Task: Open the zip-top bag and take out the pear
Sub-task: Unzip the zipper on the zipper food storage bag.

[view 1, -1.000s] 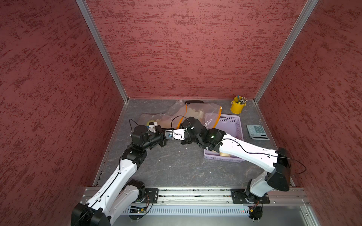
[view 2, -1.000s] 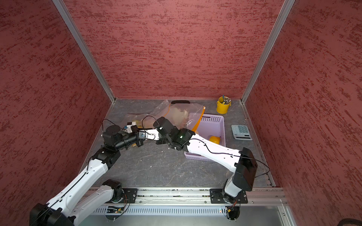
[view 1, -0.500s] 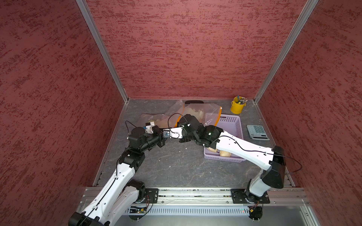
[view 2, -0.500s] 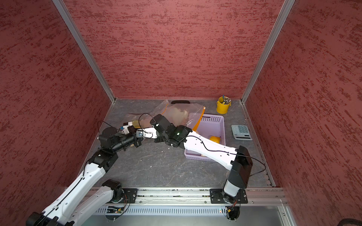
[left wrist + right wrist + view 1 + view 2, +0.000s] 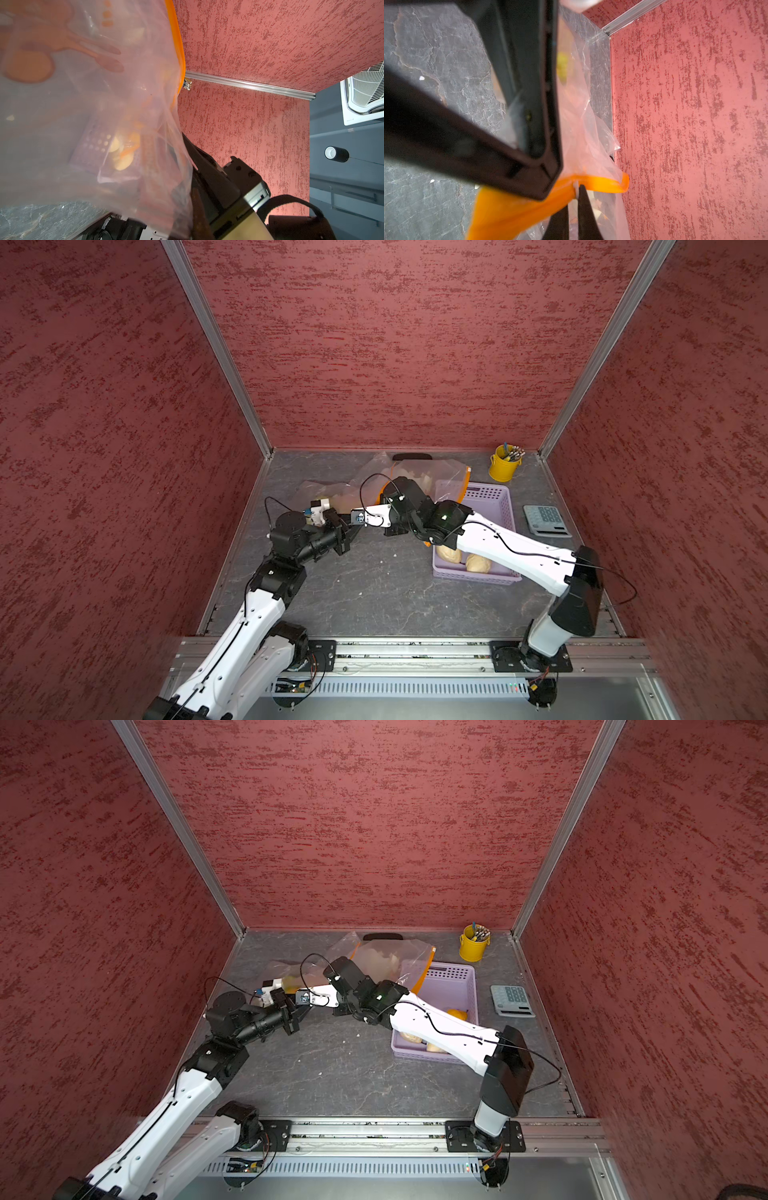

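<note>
Arms: two, based on the near rail, meeting over the mid-worktop (image 5: pixel 374 593). Grippers: two. The left gripper (image 5: pixel 548 182) has its fingers pinched together on the orange zip strip of the zip-top bag (image 5: pixel 428 477). The right gripper (image 5: pixel 576 193) is clamped on the same strip, just beside it. Basket (image 5: pixel 498 497): one, lilac, right of centre, holding three tan lumps (image 5: pixel 449 553) and one orange fruit (image 5: pixel 457 1014). Calculator (image 5: pixel 546 520): one, right of the basket. Pear (image 5: pixel 291 982): one, yellowish, seen through clear film, inside the plastic, far-left beyond the left gripper. Yellow cup (image 5: pixel 503 468): one, far-right corner, with pens too small to count.
</note>
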Controlling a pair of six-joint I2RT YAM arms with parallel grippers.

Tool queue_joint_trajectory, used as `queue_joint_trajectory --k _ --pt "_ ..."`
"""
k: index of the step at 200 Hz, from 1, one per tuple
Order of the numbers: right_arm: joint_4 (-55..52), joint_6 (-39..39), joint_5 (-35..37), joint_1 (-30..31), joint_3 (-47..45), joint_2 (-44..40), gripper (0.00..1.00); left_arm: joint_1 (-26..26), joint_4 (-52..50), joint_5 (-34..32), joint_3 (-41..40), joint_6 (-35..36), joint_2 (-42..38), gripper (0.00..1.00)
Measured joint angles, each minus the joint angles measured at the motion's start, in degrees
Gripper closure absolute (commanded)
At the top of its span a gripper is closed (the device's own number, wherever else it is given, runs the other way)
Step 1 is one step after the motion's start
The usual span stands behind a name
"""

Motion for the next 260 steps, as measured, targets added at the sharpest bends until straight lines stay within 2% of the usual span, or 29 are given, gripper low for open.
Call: queue_joint_trajectory --k 81,136,260 --pt "0.1 0.0 -0.1 -3.0 0.0 0.2 1.0 3.1 -1.7 4.0 0.0 0.0 -5.0 1.0" --pt "0.3 0.4 -1.7 -5.4 0.0 0.2 1.0 12.3 -3.4 11.4 0.0 -0.7 -9.7 1.0" --pt "0.7 3.1 -4.3 -13.0 0.0 3.1 1.0 16.5 0.1 17.0 3.7 -2.2 -9.1 1.0"
